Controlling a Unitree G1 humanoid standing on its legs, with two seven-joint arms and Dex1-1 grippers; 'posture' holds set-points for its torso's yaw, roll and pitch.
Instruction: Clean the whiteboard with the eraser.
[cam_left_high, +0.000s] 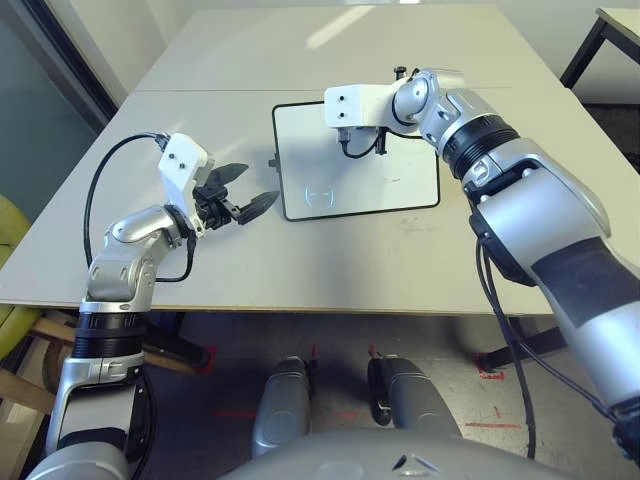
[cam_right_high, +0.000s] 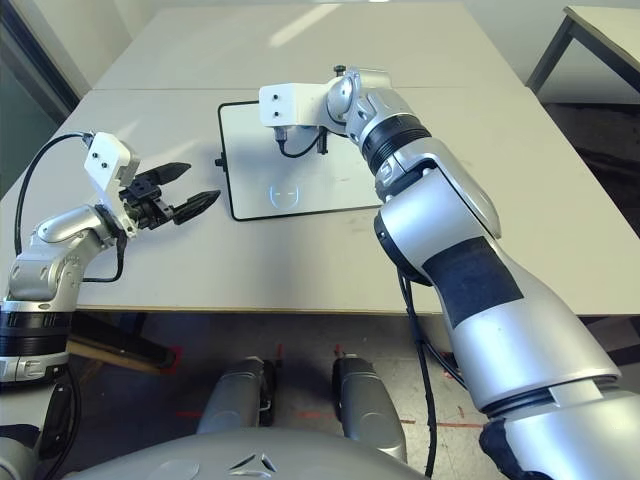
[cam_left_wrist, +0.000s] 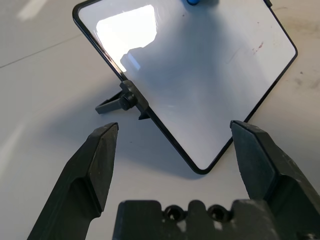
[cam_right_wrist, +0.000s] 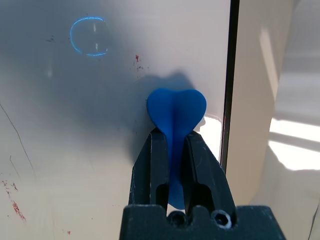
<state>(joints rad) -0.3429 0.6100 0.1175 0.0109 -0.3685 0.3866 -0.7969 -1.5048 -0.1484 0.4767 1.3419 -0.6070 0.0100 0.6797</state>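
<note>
Over the whiteboard (cam_left_high: 400, 170), my right pincer (cam_right_wrist: 174, 142) clamps the eraser (cam_right_wrist: 176, 112); I should press flat across the red flecks, left pincer (cam_left_high: 240, 195) wide.

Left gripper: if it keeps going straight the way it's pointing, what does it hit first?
Probably the whiteboard: the open left gripper aims at its near corner, beside the black side knob. Depth is unclear, so it might pass just above the frame.
</note>
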